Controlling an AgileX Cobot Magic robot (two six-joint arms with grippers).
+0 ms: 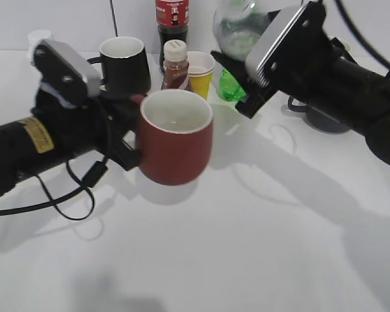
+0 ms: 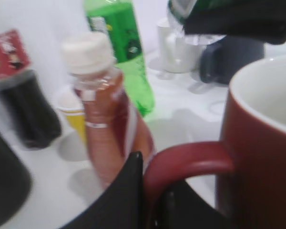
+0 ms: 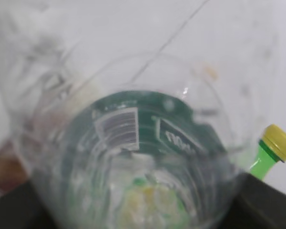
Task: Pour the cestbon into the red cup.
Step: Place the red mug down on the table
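A: How's the light?
B: Bright and even; the white table (image 1: 260, 260) shows soft grey shadows under both arms.
A: Sharp?
B: The exterior view, fairly. The left wrist view is smeared, the brown bottle (image 2: 109, 119) streaky. The right wrist view is hazy, the clear bottle (image 3: 133, 143) unfocused.

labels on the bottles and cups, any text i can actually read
No text reads clearly.
Cestbon: barcode and white print on the green label, blurred.
Dark soda bottle: red label, lettering too small.
Bright green bottle: label print blurred.
Brown bottle, red cup: no text visible.
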